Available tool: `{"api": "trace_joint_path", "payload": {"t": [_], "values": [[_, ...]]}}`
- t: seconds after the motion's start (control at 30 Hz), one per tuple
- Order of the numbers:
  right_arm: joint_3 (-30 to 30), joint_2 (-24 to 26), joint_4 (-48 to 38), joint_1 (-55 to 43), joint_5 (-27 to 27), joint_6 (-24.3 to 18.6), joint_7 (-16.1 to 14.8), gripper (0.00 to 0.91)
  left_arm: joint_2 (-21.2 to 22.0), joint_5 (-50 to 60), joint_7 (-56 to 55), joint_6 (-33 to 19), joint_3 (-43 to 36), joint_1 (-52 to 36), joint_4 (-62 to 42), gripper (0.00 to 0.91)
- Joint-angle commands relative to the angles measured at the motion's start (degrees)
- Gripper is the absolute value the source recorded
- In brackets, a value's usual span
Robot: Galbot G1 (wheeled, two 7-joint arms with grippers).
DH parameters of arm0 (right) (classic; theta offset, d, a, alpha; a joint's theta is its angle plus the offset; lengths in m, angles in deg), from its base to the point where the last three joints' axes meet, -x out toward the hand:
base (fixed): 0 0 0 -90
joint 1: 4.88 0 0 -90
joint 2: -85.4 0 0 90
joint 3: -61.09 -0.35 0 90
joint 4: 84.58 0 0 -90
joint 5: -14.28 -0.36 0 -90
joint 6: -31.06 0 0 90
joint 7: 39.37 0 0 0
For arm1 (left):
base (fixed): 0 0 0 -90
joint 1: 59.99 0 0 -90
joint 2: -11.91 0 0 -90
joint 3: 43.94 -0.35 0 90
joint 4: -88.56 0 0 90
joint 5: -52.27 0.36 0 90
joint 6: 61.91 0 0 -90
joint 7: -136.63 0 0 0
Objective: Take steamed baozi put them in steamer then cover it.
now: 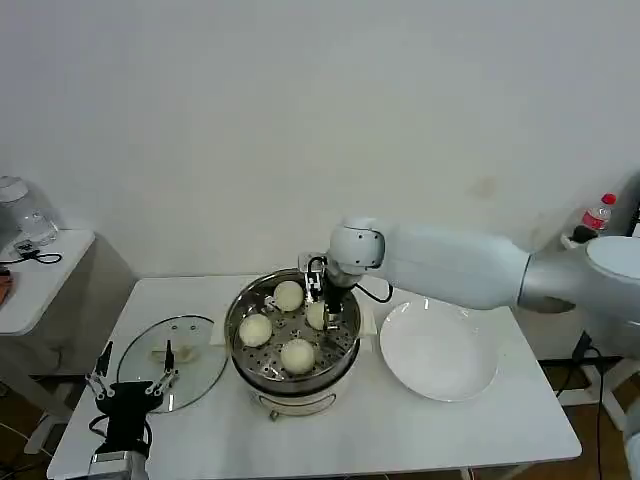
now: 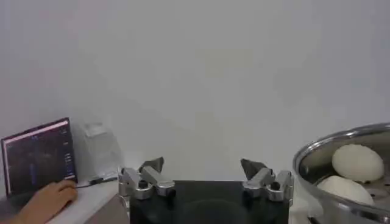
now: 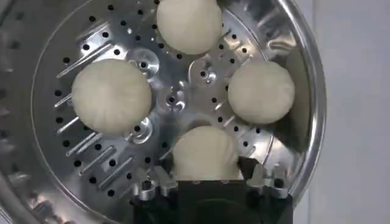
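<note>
Steamed baozi (image 3: pixel 206 152): four cream-white buns lie on the perforated tray of the steamer (image 1: pixel 238 345), spaced round its centre so that none touches another. Three lie free; the fourth, on the side nearest the plate, sits between the spread fingers of my right gripper (image 1: pixel 324 305). In the right wrist view that bun rests on the tray and the fingertips flank it at either side. I judge the jaws to be fully open, the bun already bearing its own weight.

Steamer: it stands about mid-table, slightly toward the front edge, on its white base. This puts it within reach of both arms.

Plate (image 1: pixel 440 352): bare, flat on the table just beside the steamer on my right, toward the right edge. From that I take the loading to be finished.

Cover (image 1: pixel 170 372): the glass lid lies flat near the table's left edge, handle up, just beside the steamer.

Left gripper (image 1: pixel 131 384): it hangs at the front-left corner, by the lid's near rim, fingers spread wide and holding nothing. I read this as placed ready for the covering step.
</note>
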Motion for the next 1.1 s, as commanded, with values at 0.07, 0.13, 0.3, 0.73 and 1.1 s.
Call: {"api": "trace_joint_path", "payload": {"t": [0.07, 0.13, 0.3, 0.73, 1.1], "values": [[-4.35, 5.85, 5.90, -4.07, -3.07, 0.25, 1.51, 0.907, 0.08, 0.06, 0.04, 0.14, -0.26, -0.23, 0.05, 0.907], [-5.92, 8.16, 7.65, -4.44, -3.46, 0.12, 2.23, 0.907, 0.13, 0.11, 0.05, 0.17, -0.36, -0.35, 0.04, 0.907], [-12.04, 17.07, 16.86, -0.71, -7.71, -0.85, 11.96, 0.907, 0.04, 0.03, -0.01, 0.15, -0.47, -0.53, -0.73, 0.907], [-71.82, 33.72, 34.90, 64.37, 5.14, -23.62, 43.47, 0.907, -0.88, -0.45, -0.10, 2.87, -0.11, -1.10, -2.65, 0.907], [-116.65, 6.10, 36.64, 103.54, 16.10, -37.81, 37.37, 0.907, -2.79, 16.00, -0.26, 3.48, 1.64, -1.47, -8.25, 0.907]]}}
